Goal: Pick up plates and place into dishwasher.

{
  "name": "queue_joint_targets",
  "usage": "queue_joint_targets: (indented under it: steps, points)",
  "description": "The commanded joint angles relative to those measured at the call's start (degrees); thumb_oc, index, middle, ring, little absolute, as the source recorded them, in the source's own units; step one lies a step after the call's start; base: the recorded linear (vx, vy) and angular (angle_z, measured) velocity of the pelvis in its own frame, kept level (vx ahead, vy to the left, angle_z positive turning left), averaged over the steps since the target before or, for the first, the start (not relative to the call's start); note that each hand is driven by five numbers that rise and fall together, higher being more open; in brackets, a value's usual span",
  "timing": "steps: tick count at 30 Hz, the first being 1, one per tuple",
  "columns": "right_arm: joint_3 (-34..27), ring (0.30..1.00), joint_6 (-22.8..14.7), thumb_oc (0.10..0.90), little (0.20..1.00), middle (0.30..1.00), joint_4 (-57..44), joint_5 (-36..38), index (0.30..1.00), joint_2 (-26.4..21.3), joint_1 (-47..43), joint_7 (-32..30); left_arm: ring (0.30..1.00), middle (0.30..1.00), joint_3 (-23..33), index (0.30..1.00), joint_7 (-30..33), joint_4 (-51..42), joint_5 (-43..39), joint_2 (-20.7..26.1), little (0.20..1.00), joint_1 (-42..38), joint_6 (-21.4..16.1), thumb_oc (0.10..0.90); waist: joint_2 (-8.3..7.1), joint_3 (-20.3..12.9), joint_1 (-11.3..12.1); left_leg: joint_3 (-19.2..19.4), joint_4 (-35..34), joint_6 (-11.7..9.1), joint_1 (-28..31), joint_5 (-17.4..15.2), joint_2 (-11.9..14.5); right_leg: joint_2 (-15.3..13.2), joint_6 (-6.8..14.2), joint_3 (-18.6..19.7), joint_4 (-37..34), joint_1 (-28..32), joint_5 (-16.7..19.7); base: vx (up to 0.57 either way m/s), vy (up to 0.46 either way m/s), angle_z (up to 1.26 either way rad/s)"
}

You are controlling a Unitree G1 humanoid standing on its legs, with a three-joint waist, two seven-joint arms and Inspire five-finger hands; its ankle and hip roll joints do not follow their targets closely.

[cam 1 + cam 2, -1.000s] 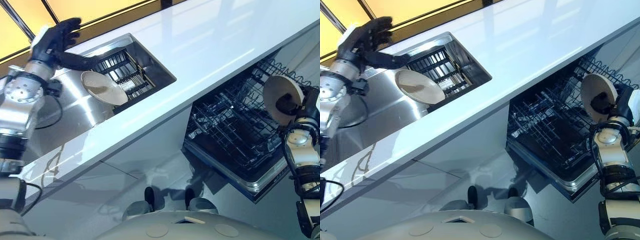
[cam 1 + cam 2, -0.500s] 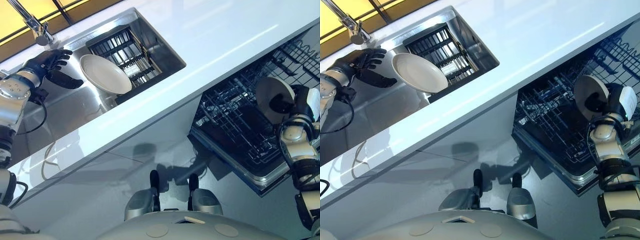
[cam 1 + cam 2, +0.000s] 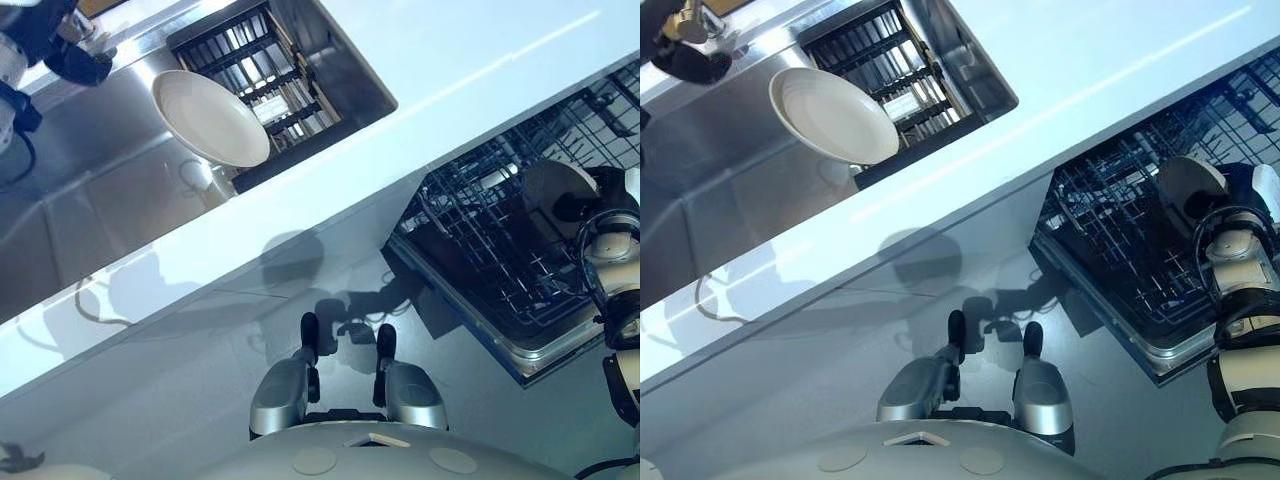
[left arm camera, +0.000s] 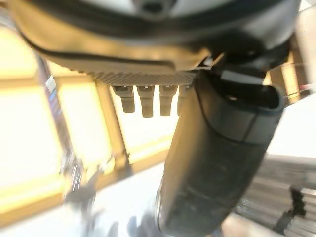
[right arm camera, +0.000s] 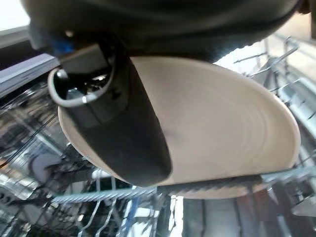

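A cream plate (image 3: 210,118) leans in the steel sink (image 3: 90,190) against a dark dish rack (image 3: 255,80). My left hand (image 3: 60,50) hovers at the sink's far left, apart from that plate, its fingers relaxed and empty; its thumb (image 4: 222,163) shows in the left wrist view. A second cream plate (image 5: 222,133) stands on edge in the open dishwasher's wire rack (image 3: 480,250). My right hand (image 3: 605,195) is shut on that plate (image 3: 1188,180), thumb pressed on its face.
The white counter (image 3: 480,50) runs between the sink and the dishwasher. A faucet (image 3: 692,20) stands by the left hand. The pulled-out lower rack has rows of upright wire tines (image 5: 98,197) around the held plate.
The camera has tipped down, shifting the whole scene. My left hand has drawn away from the sink plate toward the faucet. The right hand has lowered its plate into the rack.
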Motion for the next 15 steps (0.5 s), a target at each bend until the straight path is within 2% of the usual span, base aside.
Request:
queue_joint_targets:
  steps: [1,6,11,15]
  points:
    - [1.8,0.900,-1.4,0.800,0.900,0.900,-6.3,1.9,0.900,-4.6,1.1,-2.1,0.900,0.900,-0.1,0.900,3.6,-2.6,6.3,5.9,0.900,-3.8,-0.4,0.800,0.16,-5.7,0.8,0.8,6.8,-0.9,-1.7,-7.4,-2.7,2.8,-0.5,1.8,11.0,-4.4,-7.8,0.01,0.001,0.10]
    - [2.3,0.900,-1.8,0.800,0.900,0.900,-8.2,3.9,0.900,-4.6,1.3,-2.1,0.900,0.900,-7.9,0.900,1.3,-7.3,16.7,9.1,0.900,-7.9,-0.9,0.800,0.23,-6.5,0.6,0.8,6.5,-0.7,-1.1,-7.6,-2.9,2.9,-0.2,1.9,10.7,-4.1,-7.5,0.01,0.008,0.07]
    - [1.9,0.900,-2.1,0.800,0.900,0.900,-8.6,4.8,0.900,-4.9,2.3,-1.0,0.900,0.900,-17.1,0.900,-1.8,-10.2,19.6,11.9,0.900,-14.7,-1.5,0.800,0.34,-7.3,0.6,1.2,6.2,-0.5,-0.4,-7.9,-3.1,2.9,0.2,1.8,10.4,-3.6,-7.2,0.00,0.000,0.00]
    - [1.3,0.900,-2.6,0.800,0.900,0.900,-8.5,5.9,0.900,-4.2,3.0,-0.9,0.900,0.900,-20.6,0.900,-3.8,-12.2,19.8,12.9,0.900,-17.2,-3.0,0.800,0.11,-7.8,1.1,1.3,6.1,-0.4,0.1,-8.0,-3.2,3.0,0.3,1.6,10.1,-3.0,-7.2,0.00,0.000,0.00]
